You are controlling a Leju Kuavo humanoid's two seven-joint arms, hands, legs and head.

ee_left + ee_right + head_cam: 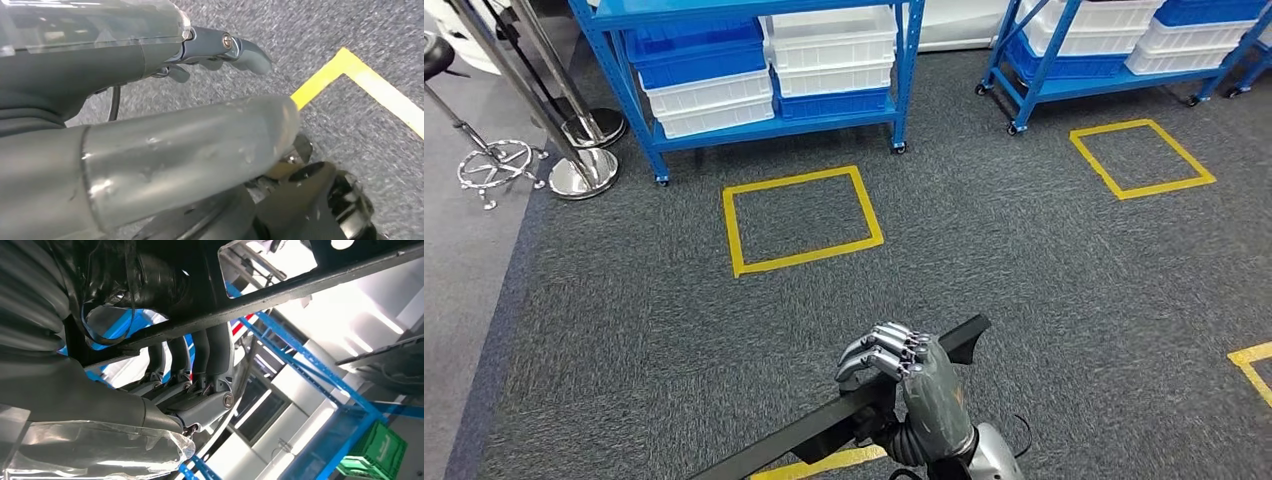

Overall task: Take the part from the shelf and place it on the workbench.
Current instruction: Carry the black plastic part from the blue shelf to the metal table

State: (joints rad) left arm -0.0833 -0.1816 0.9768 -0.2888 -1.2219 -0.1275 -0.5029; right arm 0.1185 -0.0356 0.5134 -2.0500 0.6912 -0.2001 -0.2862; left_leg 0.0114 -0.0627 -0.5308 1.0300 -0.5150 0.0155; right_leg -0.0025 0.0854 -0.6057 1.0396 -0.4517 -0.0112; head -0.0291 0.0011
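Over grey carpet (624, 330) marked with yellow tape, the right hand (914, 385) grips a long black part (824, 425) crosswise.

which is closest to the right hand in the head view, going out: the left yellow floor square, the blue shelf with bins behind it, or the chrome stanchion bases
From the right hand, which grips the black part:
1. Left yellow floor square, straight ahead on the carpet.
2. Blue shelf with bins, behind that square.
3. Chrome stanchion bases, far off to the left.
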